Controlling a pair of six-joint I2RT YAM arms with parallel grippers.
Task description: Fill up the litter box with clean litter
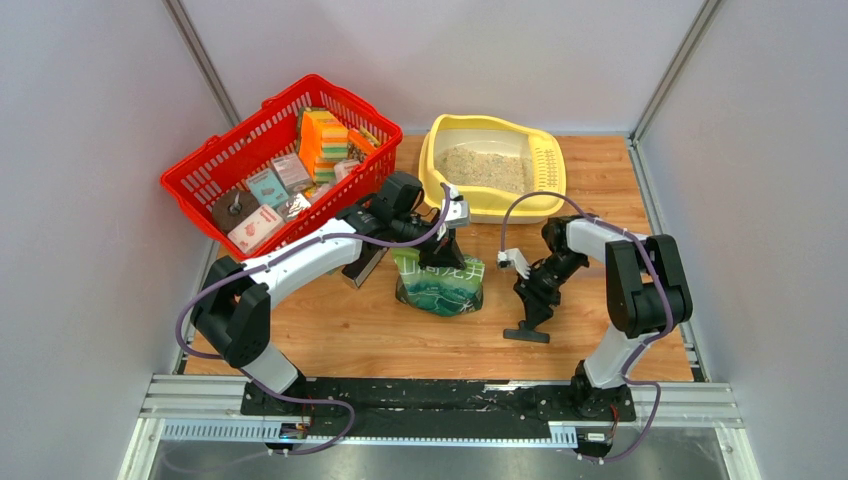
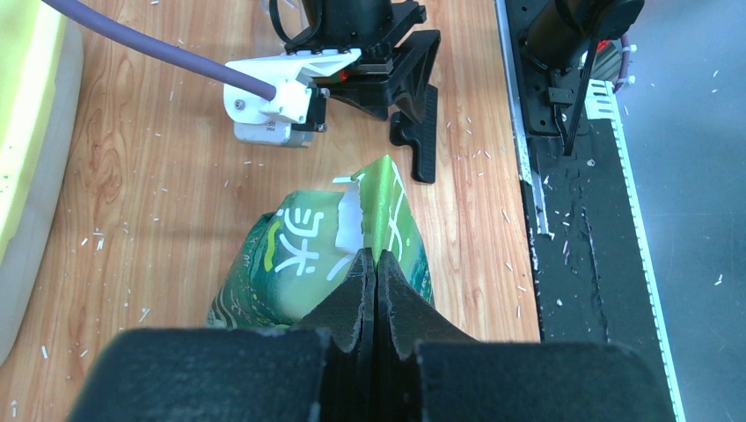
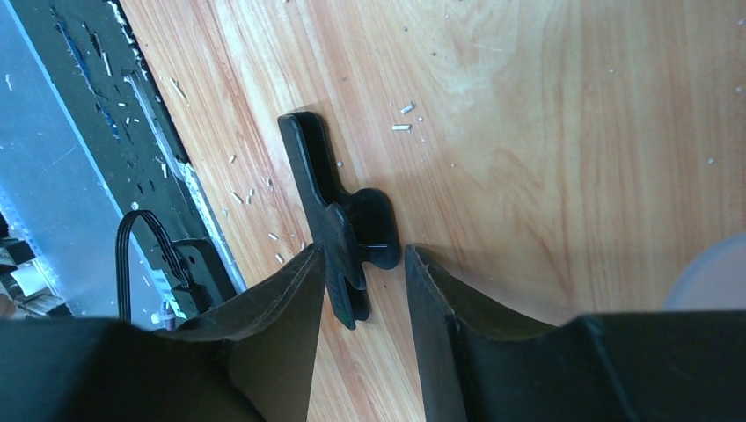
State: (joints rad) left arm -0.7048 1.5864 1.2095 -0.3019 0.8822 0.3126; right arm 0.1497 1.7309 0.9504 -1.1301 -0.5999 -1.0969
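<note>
- litter box [image 1: 492, 210]: far side of the table [image 1: 340, 330], right of the red basket [image 1: 215, 170]; long axis runs across the table.
- clean litter [image 1: 487, 168]: a grainy layer already lies in the basin.
- green bag [image 1: 440, 288]: upright, just on the near side of the box, between the arms.
- left gripper [image 1: 443, 245]: clenched on the bag's torn top edge. The box lies directly beyond it, so this is judged the nearer arm for pouring.
- right gripper [image 1: 529, 312]: jaws parted, straddling a black clip [image 1: 527, 335] that lies on the table.
</note>
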